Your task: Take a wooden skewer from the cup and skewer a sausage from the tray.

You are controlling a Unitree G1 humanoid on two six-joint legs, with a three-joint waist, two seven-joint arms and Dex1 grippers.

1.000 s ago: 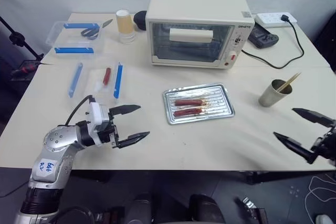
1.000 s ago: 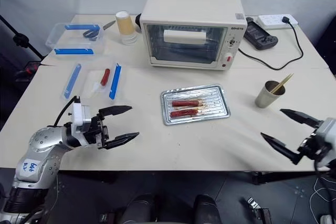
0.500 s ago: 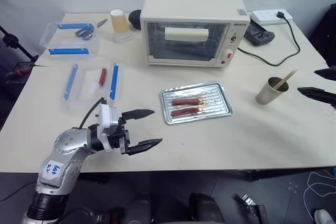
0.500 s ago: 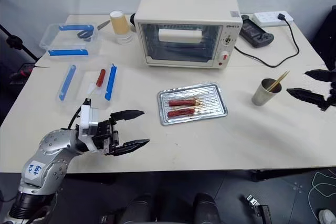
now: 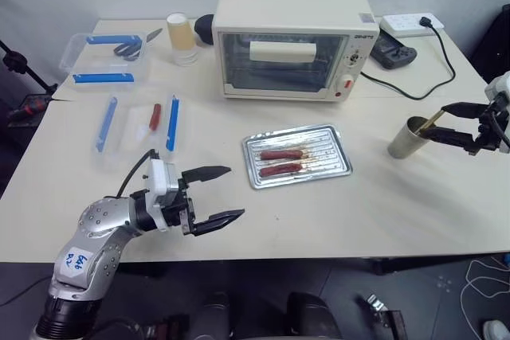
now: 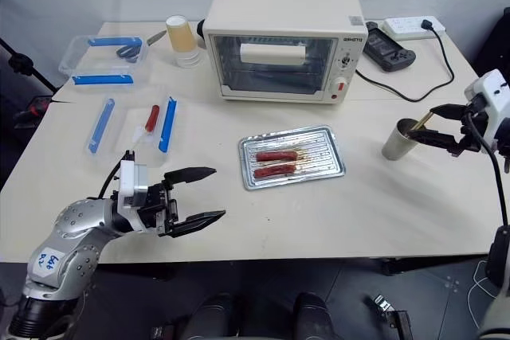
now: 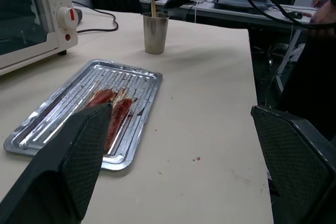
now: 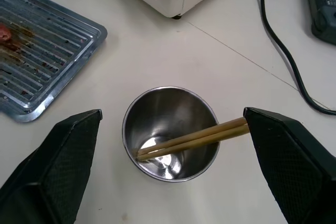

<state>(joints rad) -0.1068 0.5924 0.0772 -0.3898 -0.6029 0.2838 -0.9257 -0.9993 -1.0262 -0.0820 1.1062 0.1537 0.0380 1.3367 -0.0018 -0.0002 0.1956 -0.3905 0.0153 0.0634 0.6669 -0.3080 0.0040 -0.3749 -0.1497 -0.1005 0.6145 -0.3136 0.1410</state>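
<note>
The right gripper (image 6: 437, 125) is hovering wide open at the metal cup (image 6: 398, 140), at three o'clock from the baking tray (image 6: 335, 167). Wooden skewers (image 8: 191, 138) are leaning inside. The left gripper (image 6: 205, 194) is gaping empty at eight o'clock.

Two glossy sausages (image 5: 284, 162) lie side by side in the silver tray (image 5: 342, 168). At its 3 o'clock, the steel cup (image 5: 406, 139) stands upright, skewers (image 8: 191, 138) leaning inside.

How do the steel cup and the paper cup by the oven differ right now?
The steel cup is grey metal, near the table's right edge, with wooden skewers leaning in it. The paper cup is yellowish-beige on a clear base, at the table's back left, with nothing sticking out. Both stand upright.
</note>
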